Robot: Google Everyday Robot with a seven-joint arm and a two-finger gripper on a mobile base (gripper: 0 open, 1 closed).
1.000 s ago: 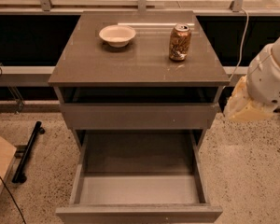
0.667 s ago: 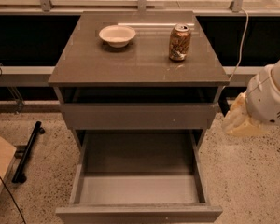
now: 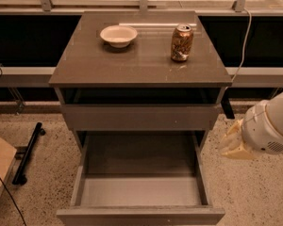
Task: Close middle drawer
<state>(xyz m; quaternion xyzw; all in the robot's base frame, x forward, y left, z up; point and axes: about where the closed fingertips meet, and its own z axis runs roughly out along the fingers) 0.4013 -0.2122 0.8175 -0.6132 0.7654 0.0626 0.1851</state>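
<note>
My pincer (image 3: 232, 145), pale yellow on a rounded white wrist, hangs in the air to the right of the grey-brown cabinet, level with its lower half and apart from everything. It has hold of nothing, and I cannot tell how far open it is. The middle drawer (image 3: 140, 216), wide and grey-brown with a low plain front and a lighter grey floor, stands pulled far out toward the camera, empty, below the drawer with the taller front panel (image 3: 137, 117). The danger I judge is my position: I am beside the drawer's right wall, not before its front, so a push from here would go sideways, or I might snag that wall or the taller panel above. A hard shove could also shake the bench (image 3: 85, 65) and tip the upright brown drink can (image 3: 181, 42) standing well apart from the shallow white bowl (image 3: 119, 35). Against a second ago, my pincer has come lower and a little nearer the drawer, which has not moved.
</note>
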